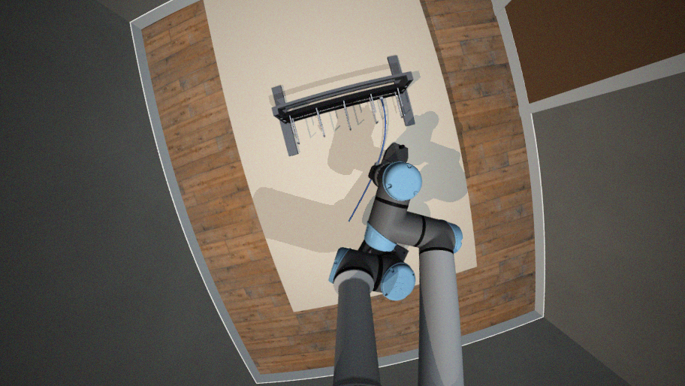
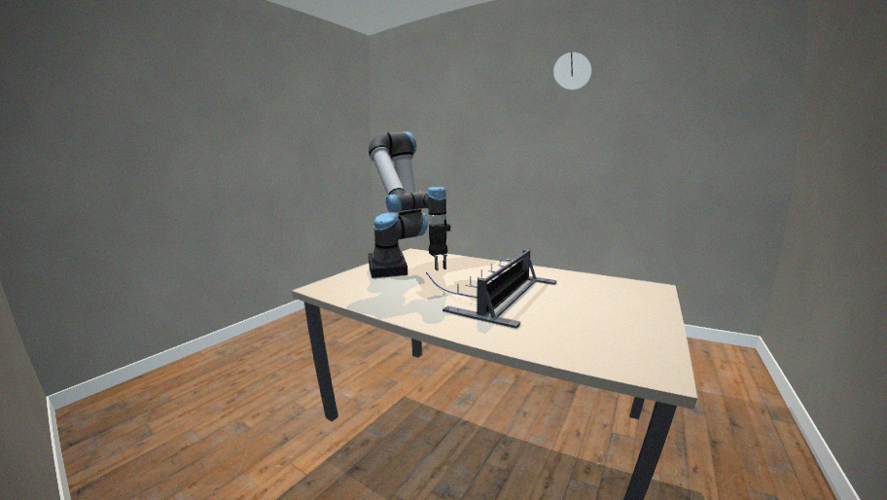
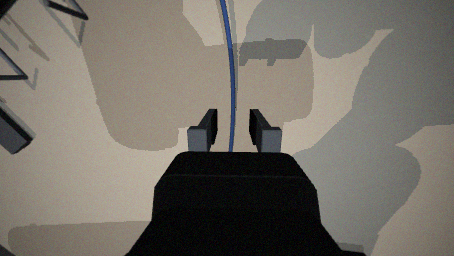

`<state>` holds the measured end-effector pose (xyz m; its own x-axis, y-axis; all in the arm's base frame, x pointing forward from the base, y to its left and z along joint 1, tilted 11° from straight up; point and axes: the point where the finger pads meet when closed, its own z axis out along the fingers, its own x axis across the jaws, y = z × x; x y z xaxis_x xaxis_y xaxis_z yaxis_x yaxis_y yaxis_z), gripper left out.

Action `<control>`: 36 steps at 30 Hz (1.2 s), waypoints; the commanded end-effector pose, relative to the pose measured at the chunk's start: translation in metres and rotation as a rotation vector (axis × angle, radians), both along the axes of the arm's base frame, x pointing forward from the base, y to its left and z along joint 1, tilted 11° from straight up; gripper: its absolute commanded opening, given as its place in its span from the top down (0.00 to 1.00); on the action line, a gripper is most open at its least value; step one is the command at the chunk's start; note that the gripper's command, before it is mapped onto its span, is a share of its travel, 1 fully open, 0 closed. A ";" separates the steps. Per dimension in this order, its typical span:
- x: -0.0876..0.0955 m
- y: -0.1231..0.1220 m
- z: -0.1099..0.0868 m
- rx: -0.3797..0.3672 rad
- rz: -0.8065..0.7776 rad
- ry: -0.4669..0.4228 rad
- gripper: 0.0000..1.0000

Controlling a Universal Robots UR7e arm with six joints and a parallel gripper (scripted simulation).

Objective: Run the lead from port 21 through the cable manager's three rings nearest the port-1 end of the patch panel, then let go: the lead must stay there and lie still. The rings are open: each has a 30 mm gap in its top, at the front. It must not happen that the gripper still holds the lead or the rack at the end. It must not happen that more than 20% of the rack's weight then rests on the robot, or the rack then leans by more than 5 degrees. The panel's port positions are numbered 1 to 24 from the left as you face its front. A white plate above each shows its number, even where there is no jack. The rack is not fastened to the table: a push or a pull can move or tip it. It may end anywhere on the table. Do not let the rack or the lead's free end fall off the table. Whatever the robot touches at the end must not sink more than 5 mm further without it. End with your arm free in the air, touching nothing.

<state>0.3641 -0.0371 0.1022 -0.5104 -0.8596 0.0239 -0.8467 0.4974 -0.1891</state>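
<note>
Grey walls (image 2: pixel 186 155), wood floor (image 2: pixel 248 434), beige table (image 2: pixel 589 335), wall clock (image 2: pixel 572 70)

The room is softly lit, with no bright glare. Light comes from above, so the arm (image 1: pixel 407 225) drops big, sharp gray shadows on the pale table (image 1: pixel 306 38). The top view bends at its edges, so the floor looks curved. The wrist view looks blocky and a bit fuzzy.

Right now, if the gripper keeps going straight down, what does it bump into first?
Probably the table: the blue cable lies between the open gripper's fingers, so they might pass either side of it and meet the table instead. How high the gripper is, I can't judge.
</note>
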 end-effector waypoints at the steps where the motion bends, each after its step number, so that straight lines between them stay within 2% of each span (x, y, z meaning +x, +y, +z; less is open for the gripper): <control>1: 0.003 -0.002 -0.018 0.000 0.000 0.000 0.33; 10: 0.007 -0.006 -0.050 0.000 0.000 0.000 0.33; 19: 0.010 -0.008 -0.065 0.000 0.000 0.000 0.33; 36: 0.011 -0.009 -0.074 0.000 0.000 0.000 0.33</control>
<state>0.3748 -0.0459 0.0282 -0.5104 -0.8596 0.0241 -0.8469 0.4976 -0.1876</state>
